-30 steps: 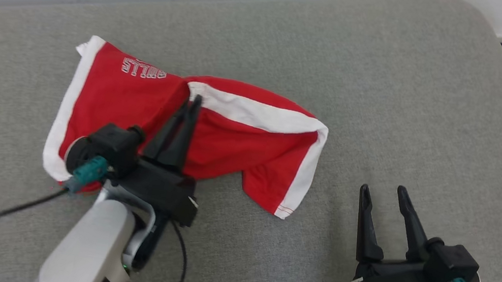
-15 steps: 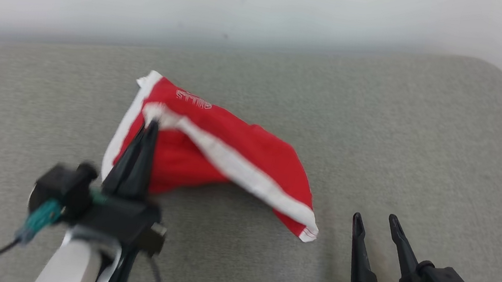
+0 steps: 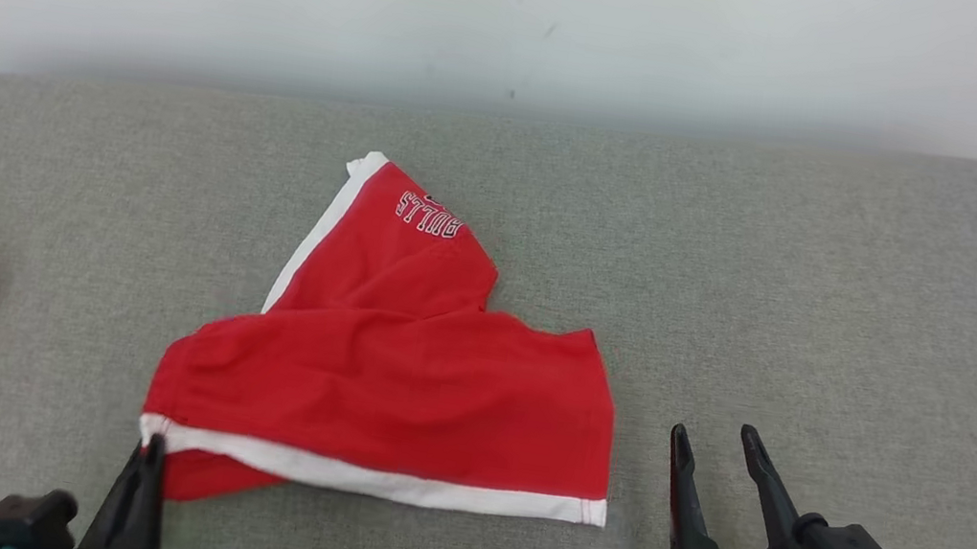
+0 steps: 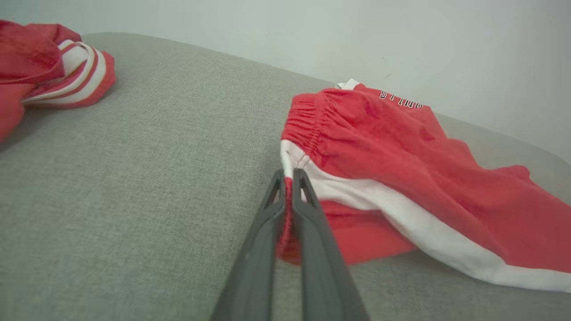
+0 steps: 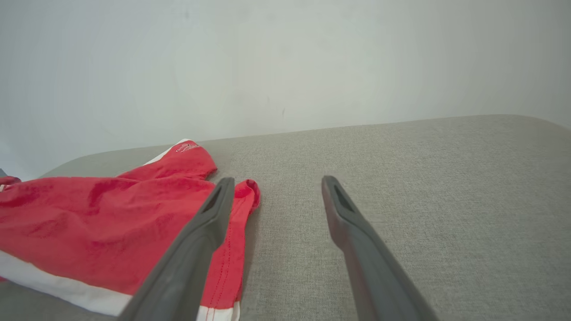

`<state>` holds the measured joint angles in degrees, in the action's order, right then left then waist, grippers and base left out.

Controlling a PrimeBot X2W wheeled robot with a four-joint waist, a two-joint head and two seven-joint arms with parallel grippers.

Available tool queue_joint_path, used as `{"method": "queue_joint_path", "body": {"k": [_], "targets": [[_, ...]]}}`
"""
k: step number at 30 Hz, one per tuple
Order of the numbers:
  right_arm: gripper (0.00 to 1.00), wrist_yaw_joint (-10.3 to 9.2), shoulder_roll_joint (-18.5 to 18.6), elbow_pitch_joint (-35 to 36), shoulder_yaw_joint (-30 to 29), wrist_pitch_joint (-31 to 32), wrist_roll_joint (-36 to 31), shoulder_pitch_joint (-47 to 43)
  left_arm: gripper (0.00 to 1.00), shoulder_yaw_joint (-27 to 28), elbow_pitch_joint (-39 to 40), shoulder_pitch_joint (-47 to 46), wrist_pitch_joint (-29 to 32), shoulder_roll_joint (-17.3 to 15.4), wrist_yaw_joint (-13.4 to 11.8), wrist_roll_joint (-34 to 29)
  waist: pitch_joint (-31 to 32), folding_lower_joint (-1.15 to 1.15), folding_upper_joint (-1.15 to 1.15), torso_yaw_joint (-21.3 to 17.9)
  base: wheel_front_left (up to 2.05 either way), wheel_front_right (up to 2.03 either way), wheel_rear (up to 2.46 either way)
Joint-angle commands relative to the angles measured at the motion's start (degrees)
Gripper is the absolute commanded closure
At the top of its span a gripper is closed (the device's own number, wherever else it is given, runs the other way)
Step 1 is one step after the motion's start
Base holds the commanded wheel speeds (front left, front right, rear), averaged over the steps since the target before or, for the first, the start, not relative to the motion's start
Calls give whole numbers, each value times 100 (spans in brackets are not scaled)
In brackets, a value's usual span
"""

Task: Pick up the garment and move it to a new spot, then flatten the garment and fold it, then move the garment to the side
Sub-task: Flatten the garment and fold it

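You are looking at the garment [image 3: 396,377], red shorts with white stripes, lying in the centre of the head view on the grey cushion [image 3: 834,297]. Its long axis runs left to right along the lower white stripe. The gathered waistband is at the left end. One leg angles toward the upper centre and carries white lettering that reads upside down. Your left gripper [image 4: 290,176] is pinched on the lower left corner, with red cloth between the fingers. Your right gripper [image 3: 714,432] stands spread wide, holding nothing, just right of the garment's right edge.
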<state>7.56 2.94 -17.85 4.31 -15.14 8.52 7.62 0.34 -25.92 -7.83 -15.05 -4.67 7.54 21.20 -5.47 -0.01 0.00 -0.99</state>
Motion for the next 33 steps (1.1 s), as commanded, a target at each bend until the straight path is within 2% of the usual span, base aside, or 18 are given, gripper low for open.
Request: {"method": "queue_joint_path", "body": {"k": [1,2,6,12,22,33], "targets": [[0,-14,-8,-15,21,0,-45,-6,24,88,-27,99,-20,12,-10,-65,-6,1,0,12,0,0,0],[0,-14,-8,-20,36,0,-51,-3,0,168,-67,105,-20,15,-10,-115,-4,1,0,10,0,0,0],[0,-14,-8,-40,84,0,-85,7,0,495,-245,230,-20,43,-9,-383,34,1,0,-42,0,0,0],[0,-14,-8,37,46,0,-162,-32,0,891,254,390,-20,115,-11,-905,146,1,0,-155,0,0,0],[0,-14,-8,157,209,0,-186,-164,0,855,1372,898,-20,160,-10,-1411,416,1,0,-330,0,0,0],[0,-14,-8,100,304,0,-245,-365,0,934,1516,1413,-20,181,-68,-1455,700,1,0,-371,0,0,0]]}}
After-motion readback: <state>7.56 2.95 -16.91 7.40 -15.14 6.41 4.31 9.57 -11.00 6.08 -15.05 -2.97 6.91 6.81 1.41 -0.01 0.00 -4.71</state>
